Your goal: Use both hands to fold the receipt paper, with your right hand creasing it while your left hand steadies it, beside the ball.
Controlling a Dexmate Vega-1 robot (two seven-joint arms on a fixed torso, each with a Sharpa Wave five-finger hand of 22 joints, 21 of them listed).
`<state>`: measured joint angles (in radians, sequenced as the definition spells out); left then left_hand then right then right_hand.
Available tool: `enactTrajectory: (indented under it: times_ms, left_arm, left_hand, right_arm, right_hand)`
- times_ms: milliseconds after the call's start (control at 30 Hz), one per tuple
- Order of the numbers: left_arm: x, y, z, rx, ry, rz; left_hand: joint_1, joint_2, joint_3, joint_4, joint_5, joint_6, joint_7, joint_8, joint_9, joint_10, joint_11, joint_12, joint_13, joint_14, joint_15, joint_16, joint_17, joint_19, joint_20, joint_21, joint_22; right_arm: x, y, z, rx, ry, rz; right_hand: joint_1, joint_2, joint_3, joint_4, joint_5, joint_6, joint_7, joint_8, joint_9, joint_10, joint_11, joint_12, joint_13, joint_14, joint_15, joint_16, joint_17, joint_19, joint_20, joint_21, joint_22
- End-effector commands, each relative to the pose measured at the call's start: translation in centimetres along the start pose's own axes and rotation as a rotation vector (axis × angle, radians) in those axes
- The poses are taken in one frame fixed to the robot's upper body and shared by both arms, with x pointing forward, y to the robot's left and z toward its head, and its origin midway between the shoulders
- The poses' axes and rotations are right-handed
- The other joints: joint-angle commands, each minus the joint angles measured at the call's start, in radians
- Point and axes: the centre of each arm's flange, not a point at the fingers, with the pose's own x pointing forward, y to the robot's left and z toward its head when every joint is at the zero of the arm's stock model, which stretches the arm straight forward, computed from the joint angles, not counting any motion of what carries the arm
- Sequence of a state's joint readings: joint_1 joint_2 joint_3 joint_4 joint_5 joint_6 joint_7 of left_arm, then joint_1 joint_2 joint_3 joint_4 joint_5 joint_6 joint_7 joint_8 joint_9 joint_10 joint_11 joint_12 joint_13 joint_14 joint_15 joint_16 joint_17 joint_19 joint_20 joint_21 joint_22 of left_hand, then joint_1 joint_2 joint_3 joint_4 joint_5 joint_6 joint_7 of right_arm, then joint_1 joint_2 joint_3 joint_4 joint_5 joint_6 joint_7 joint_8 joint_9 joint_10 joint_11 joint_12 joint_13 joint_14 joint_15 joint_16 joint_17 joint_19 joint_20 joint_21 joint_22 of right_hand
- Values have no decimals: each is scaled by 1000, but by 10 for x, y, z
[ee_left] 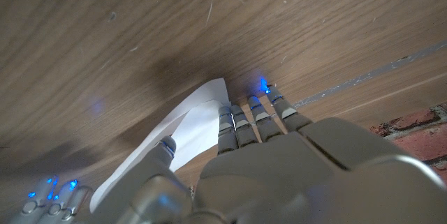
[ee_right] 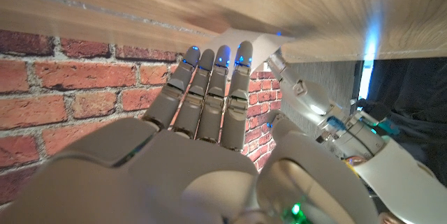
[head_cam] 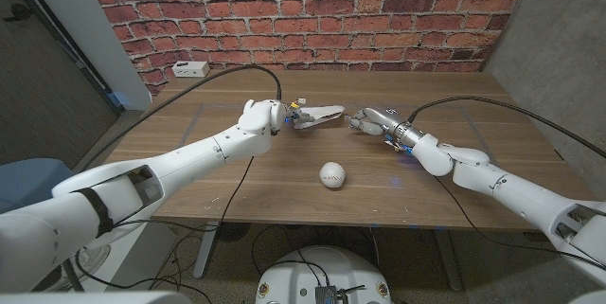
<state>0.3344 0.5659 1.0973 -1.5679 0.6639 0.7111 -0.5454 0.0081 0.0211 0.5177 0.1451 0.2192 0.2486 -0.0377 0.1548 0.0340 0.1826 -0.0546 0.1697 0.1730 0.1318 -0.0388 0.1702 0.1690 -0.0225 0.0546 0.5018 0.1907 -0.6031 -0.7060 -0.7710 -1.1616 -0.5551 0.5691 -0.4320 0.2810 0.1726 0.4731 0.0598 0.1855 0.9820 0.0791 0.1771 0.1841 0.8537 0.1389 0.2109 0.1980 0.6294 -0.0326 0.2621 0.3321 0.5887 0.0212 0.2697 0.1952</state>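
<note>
Left hand (head_cam: 301, 116) holding receipt paper (ee_left: 183, 132), right hand (head_cam: 371, 119) alongside, ball (head_cam: 331, 175) near

White glossy arm shells, black cables trailing from both forearms, left hand (head_cam: 305, 116) silver-grey with segmented fingers, right hand (head_cam: 371, 120) likewise, blue lights at fingertips (ee_right: 220, 58), black band on left upper arm.

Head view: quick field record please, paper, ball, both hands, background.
paper: white receipt, mid-table, at the fingers of both hands
left robot hand: on the paper's left end; grip cannot be told
right robot hand: at the paper's right end; contact unclear
ball: white, nearer the robot than the paper, untouched
table: wooden
background: brick wall, white box at the table's far left corner
</note>
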Motion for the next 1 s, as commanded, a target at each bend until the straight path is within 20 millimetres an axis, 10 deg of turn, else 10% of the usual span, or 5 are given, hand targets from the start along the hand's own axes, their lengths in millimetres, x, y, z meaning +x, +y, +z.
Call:
enactTrajectory:
  times_ms: [33,300,500,1000]
  left_arm:
    - [-10,7,6,28,-132,131]
    - [-27,15,1,-84,-305,279]
    - [-37,21,-3,-138,-366,362]
    - [-59,20,-23,-370,-440,623]
  left_hand:
    - [7,28,-6,5,10,-4,-90,31,142,-29,26,19,13,-23,9,8,3,-36,39,-19,4]
    - [24,99,20,10,22,146,-91,69,146,-21,36,32,16,-28,43,12,5,-69,76,-40,5]
    - [53,90,46,-19,11,-121,-178,10,146,-71,33,27,18,-34,46,14,5,-41,92,-38,8]
    - [73,41,39,-69,-15,-43,-134,47,146,25,49,62,21,81,56,40,7,51,84,-12,9]
  right_arm:
    - [-6,-19,-6,44,-3,-191]
    - [-7,-23,-9,44,14,-229]
    - [-6,-26,-10,52,22,-248]
    - [-6,-37,-18,242,65,-374]
  right_hand:
    - [17,0,4,-11,9,-29,-7,-5,3,-18,-4,-4,3,-12,1,-5,7,-10,1,-5,-1]
    - [20,1,4,-14,8,-26,-6,4,3,-11,2,0,3,-5,1,-1,11,-9,2,-5,-1]
    - [20,1,4,-14,7,-25,-6,7,3,-11,-7,1,4,-6,2,0,14,-8,2,-5,-1]
    - [25,1,7,-18,6,-48,-12,4,3,-31,-14,-4,4,-10,6,-3,18,-9,3,-5,-1]
